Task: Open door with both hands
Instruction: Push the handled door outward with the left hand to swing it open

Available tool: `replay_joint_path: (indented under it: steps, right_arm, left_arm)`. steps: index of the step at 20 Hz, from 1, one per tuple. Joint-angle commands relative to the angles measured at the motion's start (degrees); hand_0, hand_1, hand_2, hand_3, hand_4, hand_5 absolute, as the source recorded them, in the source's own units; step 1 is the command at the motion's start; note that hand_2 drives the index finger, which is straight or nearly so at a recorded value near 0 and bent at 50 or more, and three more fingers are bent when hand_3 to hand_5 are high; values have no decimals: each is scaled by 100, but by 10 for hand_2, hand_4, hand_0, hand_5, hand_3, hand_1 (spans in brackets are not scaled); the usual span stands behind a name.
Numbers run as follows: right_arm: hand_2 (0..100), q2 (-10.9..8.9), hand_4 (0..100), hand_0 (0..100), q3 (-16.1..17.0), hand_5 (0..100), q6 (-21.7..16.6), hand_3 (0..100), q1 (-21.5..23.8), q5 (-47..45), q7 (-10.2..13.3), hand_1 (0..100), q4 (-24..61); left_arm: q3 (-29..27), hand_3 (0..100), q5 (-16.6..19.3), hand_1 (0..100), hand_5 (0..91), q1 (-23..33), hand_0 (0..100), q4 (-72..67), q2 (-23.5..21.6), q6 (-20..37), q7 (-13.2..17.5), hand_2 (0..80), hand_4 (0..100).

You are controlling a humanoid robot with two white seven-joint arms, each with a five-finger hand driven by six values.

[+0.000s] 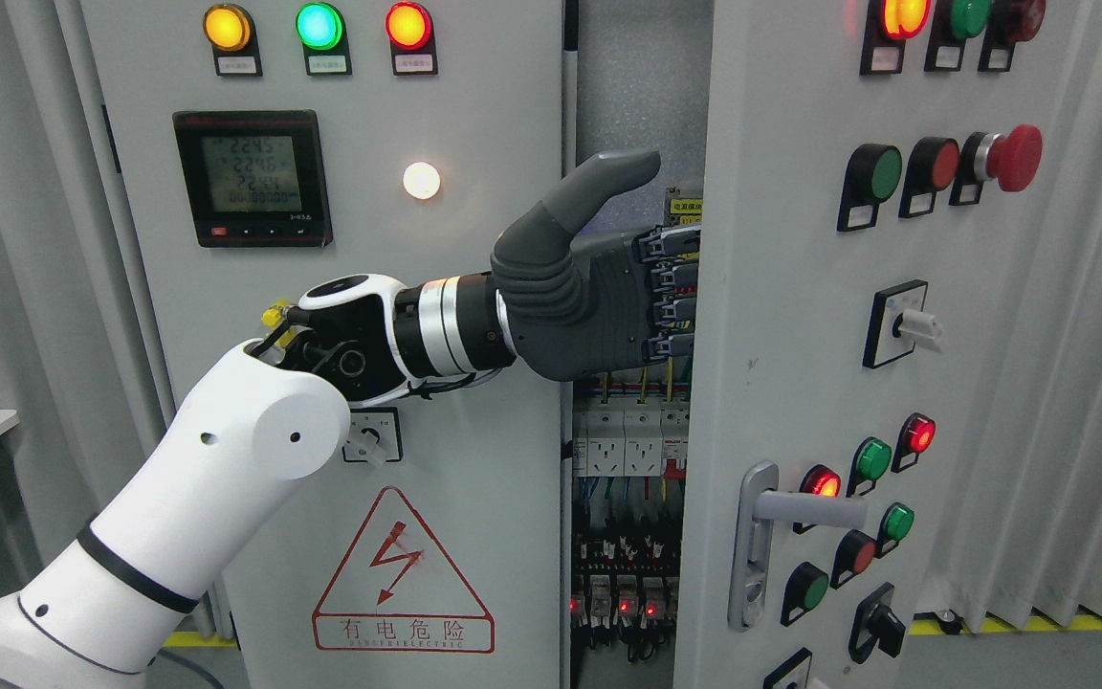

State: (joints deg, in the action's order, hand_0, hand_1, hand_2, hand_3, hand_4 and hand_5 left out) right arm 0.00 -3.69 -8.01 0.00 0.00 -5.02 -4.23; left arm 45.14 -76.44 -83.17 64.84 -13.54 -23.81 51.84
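Got my left hand (599, 297) with its fingers (671, 287) hooked round the vertical edge of the right cabinet door (781, 316), thumb up, so I'd pull it rightward.

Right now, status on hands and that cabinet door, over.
Left hand fingers hooked behind right door edge, thumb up. Right hand not in view. Door ajar, breakers showing in gap. Nothing blocking.

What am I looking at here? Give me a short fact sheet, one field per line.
Scene: electrical cabinet with two doors
Right door: partly open, wiring and breakers visible in the gap
Left hand: fingers hooked around the right door's edge, thumb raised
Right hand: not in view
Door handle: untouched
Left door: shut, with meter display and warning triangle
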Motion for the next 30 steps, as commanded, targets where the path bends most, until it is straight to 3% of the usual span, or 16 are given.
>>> replay_joint_path:
  steps: [1,5,19,30]
  right_arm:
    - [0,-9,0,218,0,0,1,0,-53,88,1,0,2]
    - [0,-9,0,218,0,0,1,0,-53,88,1,0,2]
    - [0,-9,0,219,0,0,1,0,-53,88,1,0,1]
    - [0,-9,0,219,0,0,1,0,-53,88,1,0,2]
  left_arm:
    - [618,27,-160,0,0,-252,296,134,158,130,-16,27,38]
    - [1207,27,-538,0,0,-569,296,143,351,544,-130,27,38]
    - [1226,27,-512,0,0,-586,296,213,1230,571,-718,27,39]
    - [1226,27,-468,0,0,-736,296,187,1354,632,-824,27,38]
